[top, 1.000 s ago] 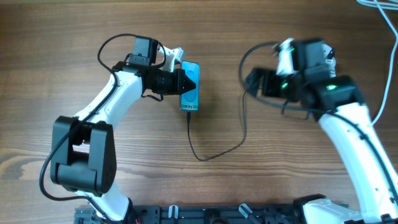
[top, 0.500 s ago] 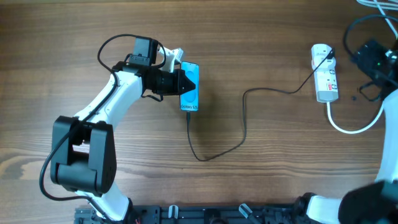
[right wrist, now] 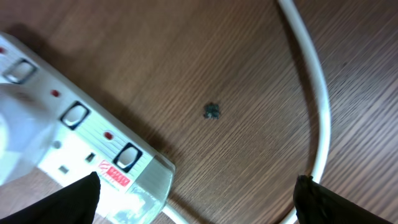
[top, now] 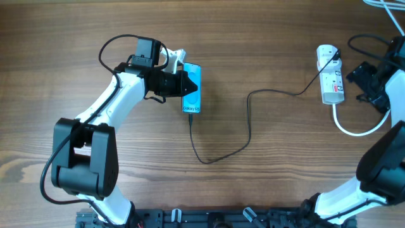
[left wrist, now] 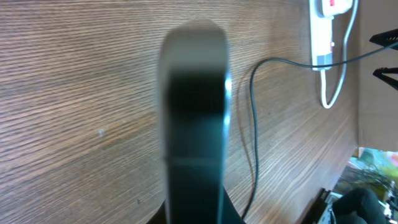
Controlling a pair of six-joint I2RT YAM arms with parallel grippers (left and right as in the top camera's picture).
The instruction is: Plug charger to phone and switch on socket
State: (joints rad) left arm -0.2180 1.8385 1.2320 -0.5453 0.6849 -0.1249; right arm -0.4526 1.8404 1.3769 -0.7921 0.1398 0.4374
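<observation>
The phone (top: 193, 88) with its teal screen is held up above the table, gripped at its left side by my left gripper (top: 180, 84). In the left wrist view the phone (left wrist: 194, 124) shows edge-on and blurred between the jaws. The thin black charger (top: 247, 120) runs from the phone's bottom edge in a loop to the black plug in the socket (top: 331, 79). My right gripper (top: 362, 83) is open and empty just right of the socket. The right wrist view shows the socket's switches and red label (right wrist: 81, 134) between the spread fingertips (right wrist: 199, 202).
The socket's thick white cord (top: 354, 130) curves off to the right under my right arm; it also shows in the right wrist view (right wrist: 318, 112). More white cable (top: 389, 16) lies at the top right corner. The table's right edge is close to the socket.
My right arm has swung from above the socket out to the right, uncovering it, and now sits just right of it. The left arm and phone have not moved.
</observation>
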